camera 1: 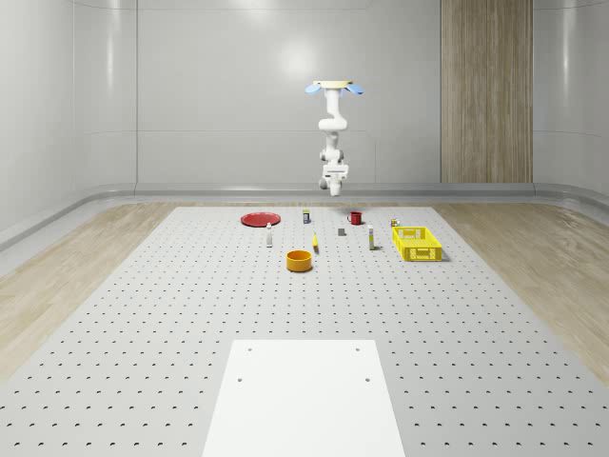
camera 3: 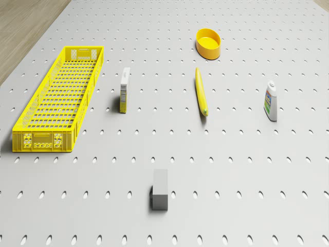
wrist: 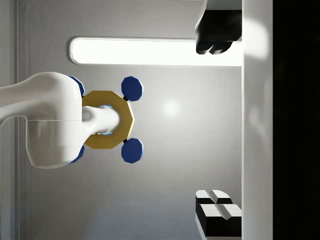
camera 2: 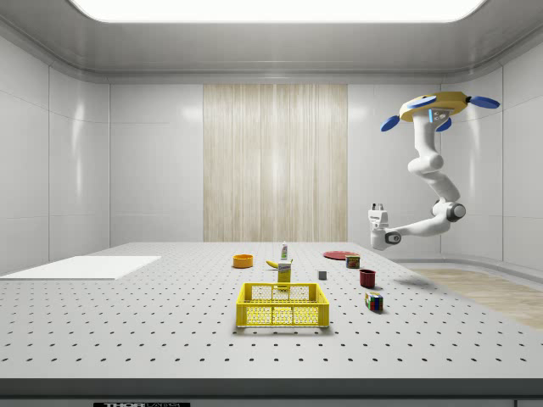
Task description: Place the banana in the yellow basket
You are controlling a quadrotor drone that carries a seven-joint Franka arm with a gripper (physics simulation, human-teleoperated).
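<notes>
While we hover high over the tabletop's (camera 1: 143,314) far end, our claw (camera 2: 377,212) is wide open and empty; the banana (camera 3: 201,92) lies well apart from the yellow basket (camera 3: 32,110), so we judge descending to grasp it comes next.

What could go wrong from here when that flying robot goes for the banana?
1. The banana is thin and lies flat on the table, so the gripper, now high in the air under the hovering drone, could slip off it or push it away.
2. A small carton stands between the banana and the yellow basket; a low carry might knock it over.
3. The basket is narrow, so a drop could miss.
</notes>
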